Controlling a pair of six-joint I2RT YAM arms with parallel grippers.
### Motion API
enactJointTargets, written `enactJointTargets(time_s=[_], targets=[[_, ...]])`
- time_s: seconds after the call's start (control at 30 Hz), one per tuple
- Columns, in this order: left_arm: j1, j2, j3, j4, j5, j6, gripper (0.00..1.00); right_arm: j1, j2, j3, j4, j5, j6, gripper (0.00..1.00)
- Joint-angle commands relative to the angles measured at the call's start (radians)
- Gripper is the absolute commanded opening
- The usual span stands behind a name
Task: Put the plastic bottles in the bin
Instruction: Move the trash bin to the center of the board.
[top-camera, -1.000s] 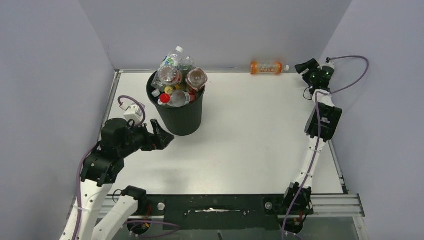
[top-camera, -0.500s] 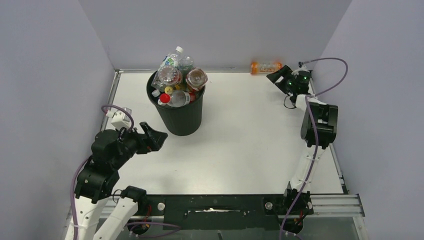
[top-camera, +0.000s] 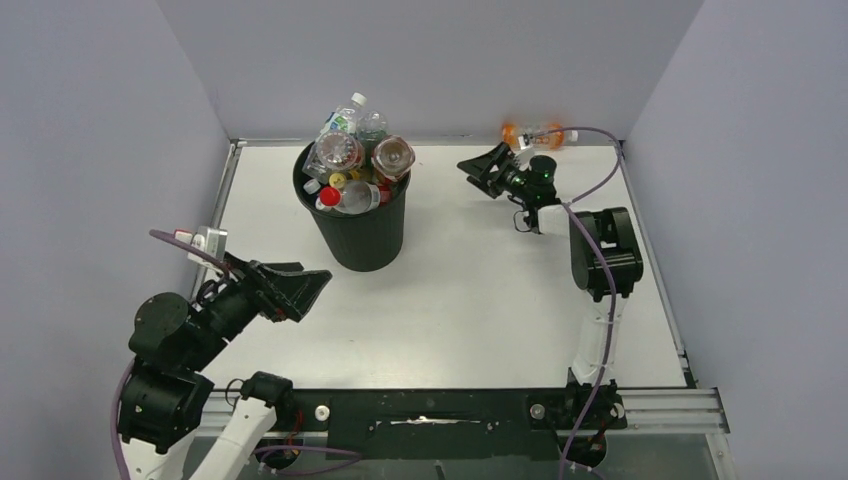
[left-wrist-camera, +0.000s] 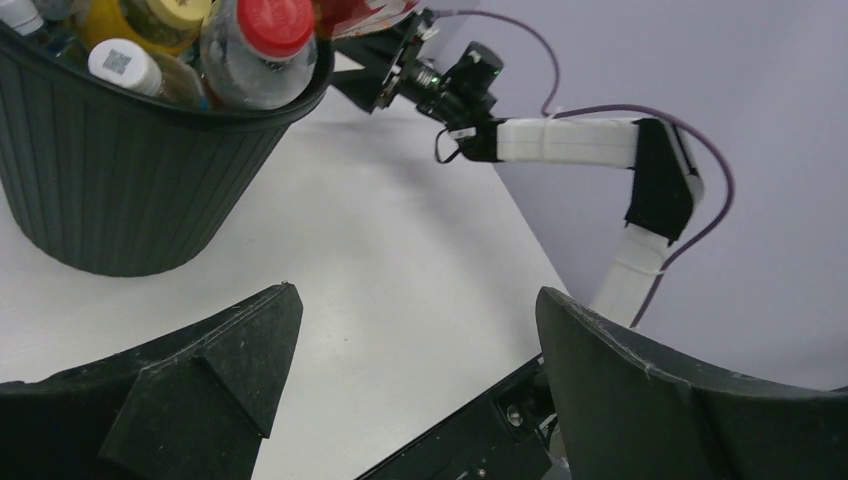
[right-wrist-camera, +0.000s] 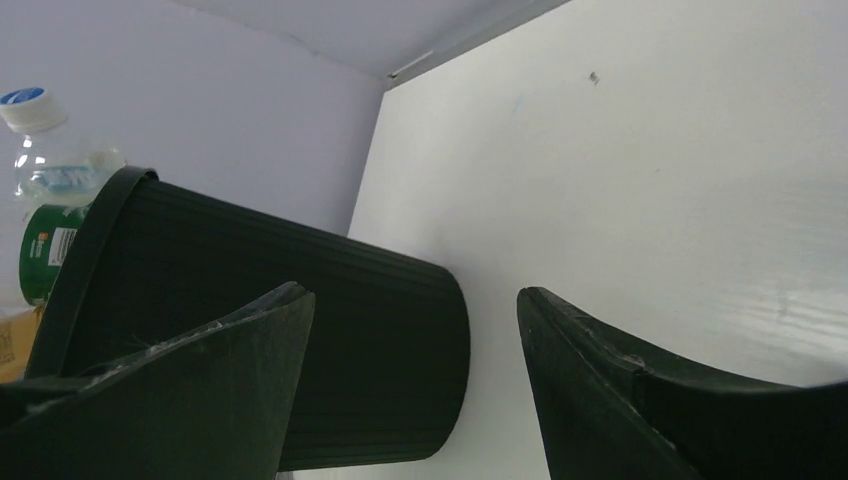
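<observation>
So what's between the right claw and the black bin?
Nothing: just bare white table between the right gripper and the bin, seen from the top view.

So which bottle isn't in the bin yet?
The orange bottle lying on its side by the back wall; all the other bottles are piled in the black bin.

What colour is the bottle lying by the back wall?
Orange; the small plastic bottle shows best from above.

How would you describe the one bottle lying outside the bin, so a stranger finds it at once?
Start at the black bin near the table's far left corner, then look right along the back wall. An orange bottle lies on its side there, just beyond the right gripper. Only it rests outside the bin.
</observation>
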Motion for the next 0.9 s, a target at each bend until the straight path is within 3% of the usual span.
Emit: enactJointTargets(time_s=[0.0,0.47,0.87], targets=[[0.003,-0.016,0.092,0.061,0.051,-0.02,0.89,0.07,0.0,-0.033,0.262,-0.027,0.195,0.75],[0.004,-0.045,0.121,0.069,0.069,-0.042,0.89,0.312,0.072,-0.059,0.386,0.053,0.311,0.73],[0.008,-0.049,0.158,0.055,0.063,-0.045,0.89,0.441,0.232,0.143,0.372,0.103,0.359,0.72]])
